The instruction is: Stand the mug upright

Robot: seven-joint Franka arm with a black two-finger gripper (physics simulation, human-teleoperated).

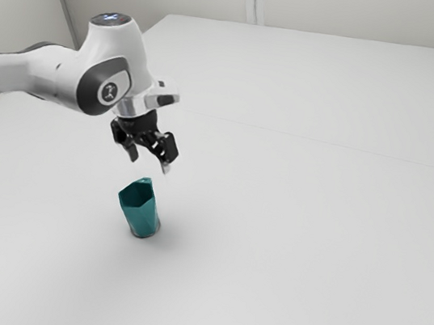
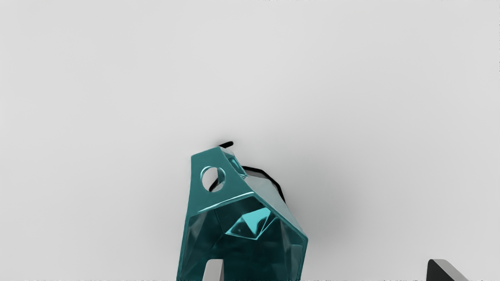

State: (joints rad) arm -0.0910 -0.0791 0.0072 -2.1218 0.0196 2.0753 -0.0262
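Mug (image 1: pixel 143 217) on the white surface (image 1: pixel 286 246), below the end effector (image 1: pixel 149 161) and well clear of it. In the exterior view, outer wall, full height down to the base (image 1: pixel 143 235) and the gap beneath the fingertips; in the wrist view, a round hole through a flat handle-like plate (image 2: pixel 203 198) and facets deep inside. Mouth upward, base down on the surface; long axis near upright, leaning a little toward the exterior view's left, though impossible to tell whether from real tilt or from the camera's angle. Plate jutting out from one side of the rim. Deep teal, glossy, all angular facets, wider at the mouth than at the foot, with a greyish band low down. Fingers (image 2: pixel 213 271) wide apart, one in front of the mouth, the other out over bare surface.
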